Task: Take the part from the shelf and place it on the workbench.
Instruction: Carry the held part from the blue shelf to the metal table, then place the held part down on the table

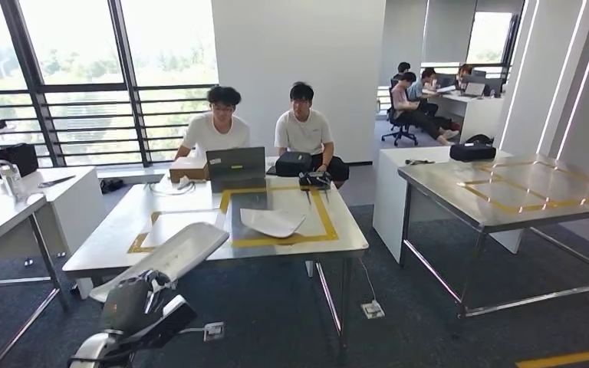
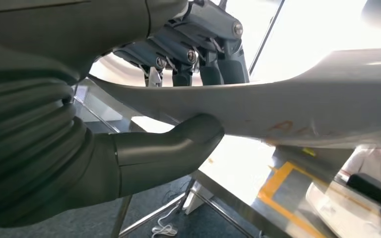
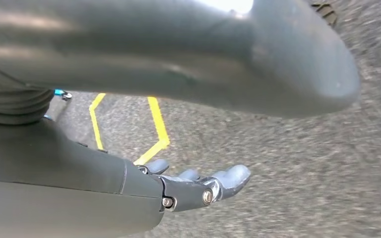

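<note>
Part point(image 1: 170, 257), a long pale curved panel, is held in the left robot hand point(image 1: 134, 300), clamped between thumb point(image 2: 178, 146) and fingers point(image 2: 198, 49) and carried just short of the near edge of the tabletop point(image 1: 337, 244). Removal from the shelf is judged complete; placement remains. The right robot hand point(image 3: 198, 186) hangs over the floor, fingers apart, holding nothing.

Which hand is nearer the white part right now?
Left. The left hand grips the white part between thumb and fingers; the right hand hangs open over the carpet, apart from it.
</note>
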